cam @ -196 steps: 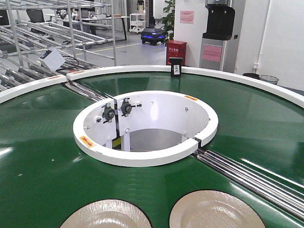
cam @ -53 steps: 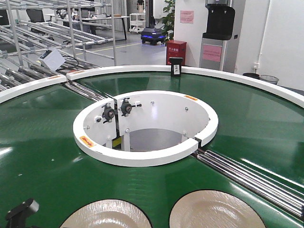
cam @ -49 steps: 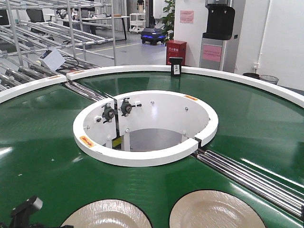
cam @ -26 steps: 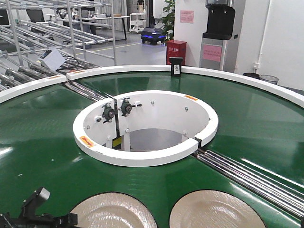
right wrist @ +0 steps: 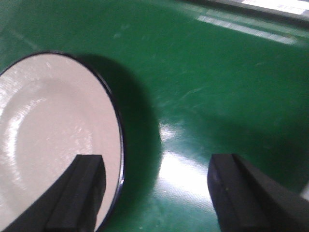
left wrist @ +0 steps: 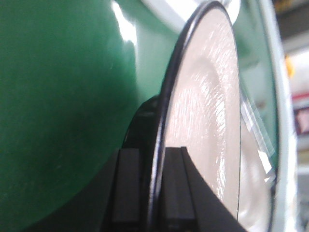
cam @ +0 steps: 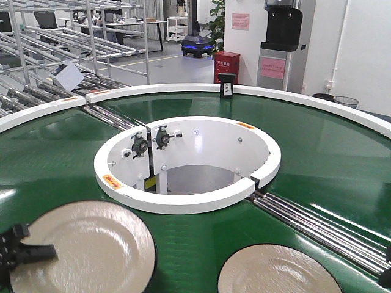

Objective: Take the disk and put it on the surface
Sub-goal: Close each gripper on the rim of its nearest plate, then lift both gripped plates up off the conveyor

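Observation:
A cream disk with a thin dark rim [cam: 85,250] is raised and tilted over the green belt at the lower left. My left gripper [cam: 24,251] is shut on its left edge. In the left wrist view the disk's [left wrist: 207,106] rim runs between the two fingers of the left gripper [left wrist: 153,193]. Another disk [cam: 272,271] lies flat on the belt at the lower right. My right gripper [right wrist: 157,193] hangs open over the right edge of that disk [right wrist: 53,135], holding nothing. The surface is in view.
The green ring-shaped belt [cam: 330,159] fills the scene around a white inner ring [cam: 183,201] with an open well. Steel rollers [cam: 317,229] cross the belt at the right. Racks and a red box stand beyond the far rim.
The left gripper came in from the lower left and closed on the left disk. That disk now sits higher and further left, tilted. The right disk has not moved.

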`<state>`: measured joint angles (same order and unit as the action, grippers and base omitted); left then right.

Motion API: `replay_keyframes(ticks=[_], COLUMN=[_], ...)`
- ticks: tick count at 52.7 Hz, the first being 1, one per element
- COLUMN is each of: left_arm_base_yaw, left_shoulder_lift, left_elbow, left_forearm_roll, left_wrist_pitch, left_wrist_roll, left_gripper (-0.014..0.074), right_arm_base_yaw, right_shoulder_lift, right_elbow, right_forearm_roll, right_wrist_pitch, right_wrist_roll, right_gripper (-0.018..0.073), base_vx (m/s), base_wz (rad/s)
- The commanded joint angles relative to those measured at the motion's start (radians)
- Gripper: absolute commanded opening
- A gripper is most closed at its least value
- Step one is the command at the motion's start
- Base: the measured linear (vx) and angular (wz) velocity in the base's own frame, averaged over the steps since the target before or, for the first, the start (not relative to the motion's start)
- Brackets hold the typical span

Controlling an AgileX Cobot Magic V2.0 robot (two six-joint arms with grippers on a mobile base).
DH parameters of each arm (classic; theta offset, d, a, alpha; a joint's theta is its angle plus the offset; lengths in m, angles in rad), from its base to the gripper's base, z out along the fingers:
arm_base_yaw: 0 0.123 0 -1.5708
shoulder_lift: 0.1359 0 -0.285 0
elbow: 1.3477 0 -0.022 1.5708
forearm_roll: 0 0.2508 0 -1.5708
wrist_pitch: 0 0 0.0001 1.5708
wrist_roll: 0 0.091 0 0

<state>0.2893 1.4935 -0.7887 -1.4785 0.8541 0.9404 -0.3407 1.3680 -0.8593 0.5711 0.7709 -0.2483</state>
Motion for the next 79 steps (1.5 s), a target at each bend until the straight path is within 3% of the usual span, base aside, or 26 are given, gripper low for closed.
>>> replay_keyframes(ticks=[1, 7, 16, 32, 42, 58, 66, 79], left_arm_base_yaw=[0.005, 0.005, 0.005, 0.005, 0.005, 0.005, 0.005, 0.005], left_shoulder_lift=[-0.094, -0.148, -0.187, -0.184, -0.184, -0.184, -0.184, -0.184], left_elbow=[-0.026, -0.026, -0.026, -0.026, -0.026, -0.026, -0.026, -0.026], left_forearm_roll=[-0.086, -0.086, -0.085, -0.088, -0.088, -0.088, -0.089, -0.085], left_wrist_pitch=[0.114, 0.123, 0.119, 0.134, 0.134, 0.136, 0.105, 0.025], left_wrist_roll=[-0.076, -0.09, -0.09, -0.093, -0.093, -0.083, -0.09, -0.093], left_gripper=[-0.0005, -0.0005, -0.0005, -0.0005, -0.0005, -0.0004, -0.0004, -0.0004], right_arm_base_yaw=[-0.068, -0.065, 0.013, 0.163, 0.18, 0.179, 0.171, 0.137], right_shoulder_lift=[0.072, 0.169, 0.287, 0.387, 0.405, 0.387, 0.314, 0.092], right_elbow=[-0.037, -0.037, -0.037, -0.04, -0.04, -0.04, -0.04, -0.052], right_forearm_roll=[0.288, 0.422, 0.525, 0.626, 0.657, 0.682, 0.703, 0.731], right_wrist_pitch=[0.064, 0.062, 0.061, 0.02, 0.005, 0.045, 0.1, 0.156], right_wrist_roll=[-0.271, -0.456, -0.659, -0.741, -0.729, -0.694, -0.643, -0.44], right_gripper=[0.0512, 0.0512, 0.0512, 0.0508, 0.0394, -0.0006, -0.0012, -0.0008], base_vx=[0.0, 0.0, 0.0, 0.0, 0.0, 0.0, 0.0, 0.0], base_wz=[0.0, 0.0, 0.0, 0.0, 0.0, 0.0, 0.0, 0.0])
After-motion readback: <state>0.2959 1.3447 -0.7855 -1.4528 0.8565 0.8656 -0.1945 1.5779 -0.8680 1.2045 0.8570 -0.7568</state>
